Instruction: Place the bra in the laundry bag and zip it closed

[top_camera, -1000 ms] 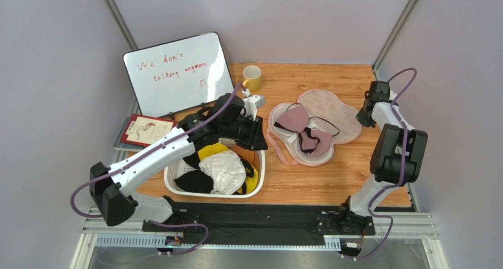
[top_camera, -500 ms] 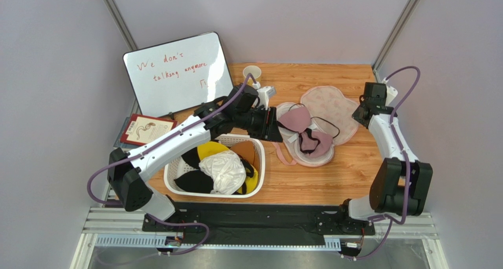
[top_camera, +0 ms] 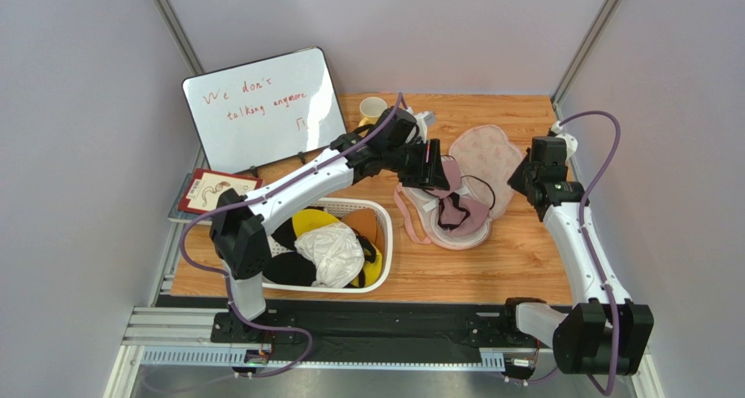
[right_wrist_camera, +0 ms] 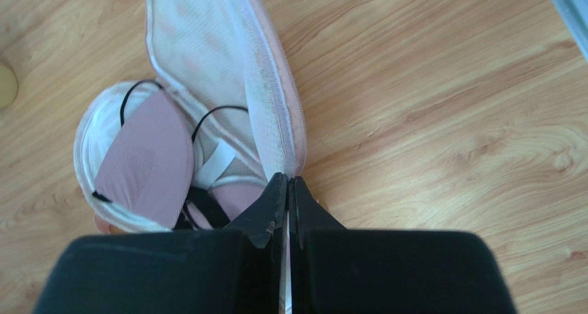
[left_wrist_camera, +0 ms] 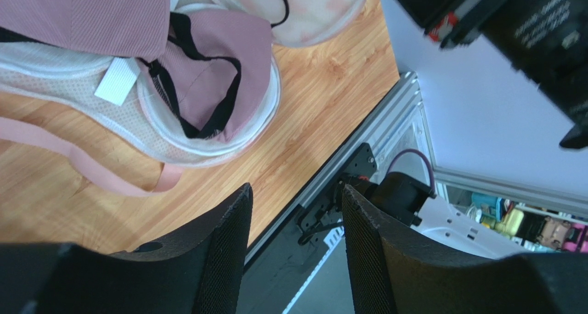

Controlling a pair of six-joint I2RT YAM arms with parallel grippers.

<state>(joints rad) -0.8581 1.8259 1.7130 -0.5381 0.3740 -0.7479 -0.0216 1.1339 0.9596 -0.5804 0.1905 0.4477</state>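
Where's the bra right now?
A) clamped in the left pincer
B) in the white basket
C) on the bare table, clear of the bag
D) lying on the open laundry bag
D. The bra lies on the lower half of the unzipped laundry bag, while the left pincer is open with nothing between its fingers.

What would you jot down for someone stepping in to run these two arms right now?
Left end effector: open, empty, hovering by the bra.
Right end effector: shut, apparently pinching the pink edge of the laundry bag flap.
Bra lies on the bag's open lower half; the bag is unzipped.
Done: bra roughly in place.
Left: tuck straps in, fold the flap over, zip closed.
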